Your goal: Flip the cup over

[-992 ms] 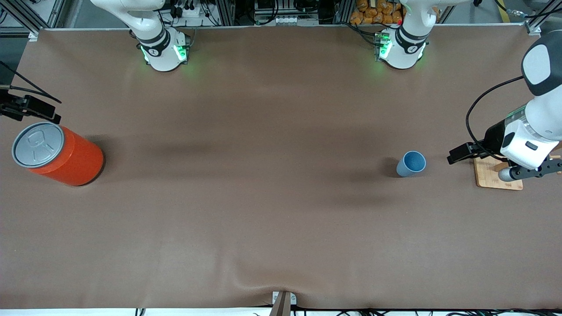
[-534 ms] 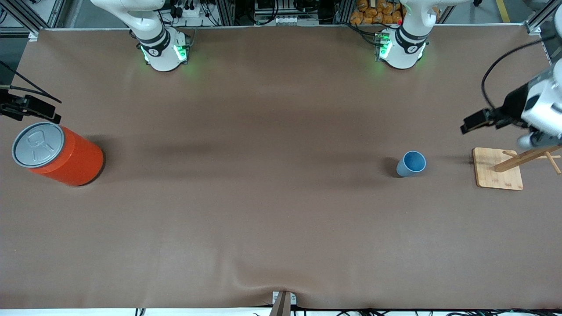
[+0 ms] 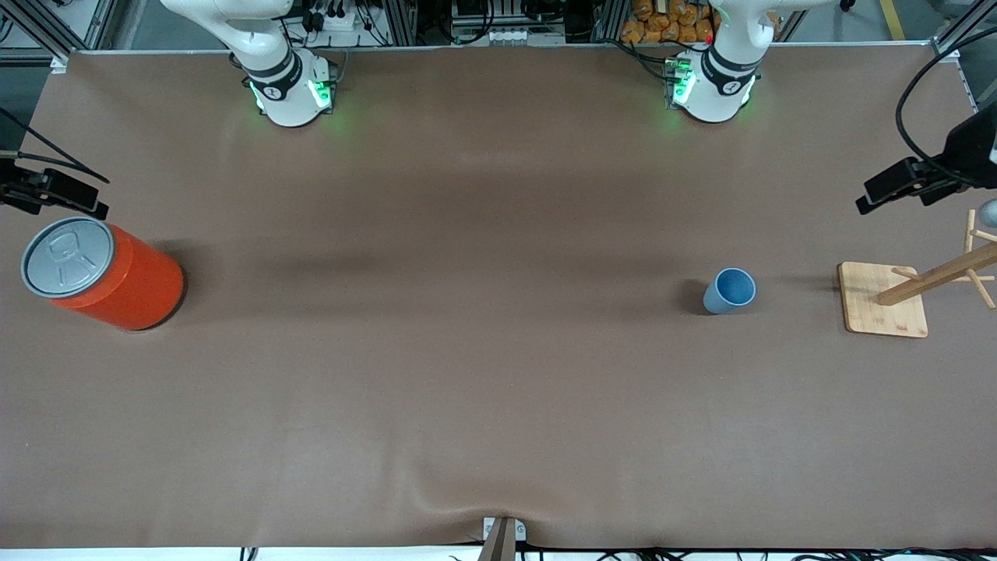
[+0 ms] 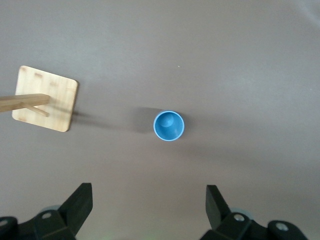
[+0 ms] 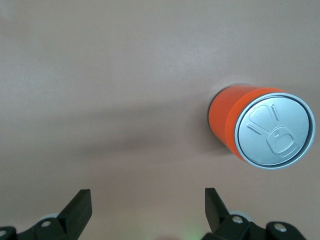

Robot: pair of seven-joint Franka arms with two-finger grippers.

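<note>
The small light-blue cup (image 3: 730,291) stands upright, mouth up, on the brown table toward the left arm's end. It also shows in the left wrist view (image 4: 168,125), with its darker blue inside visible. My left gripper (image 4: 148,201) is open and empty, high over the table, well apart from the cup. In the front view its black fingers show near the picture's edge. My right gripper (image 5: 147,202) is open and empty, high over the table beside the orange can (image 5: 262,130), and that arm waits.
The large orange can (image 3: 101,273) with a grey pull-tab lid stands at the right arm's end. A wooden peg stand (image 3: 882,310) on a square base sits beside the cup, closer to the left arm's end; it also shows in the left wrist view (image 4: 45,98).
My left arm has risen and drawn away from the wooden stand toward the table's edge, uncovering the stand. The cup, the can and the right arm have not moved.
</note>
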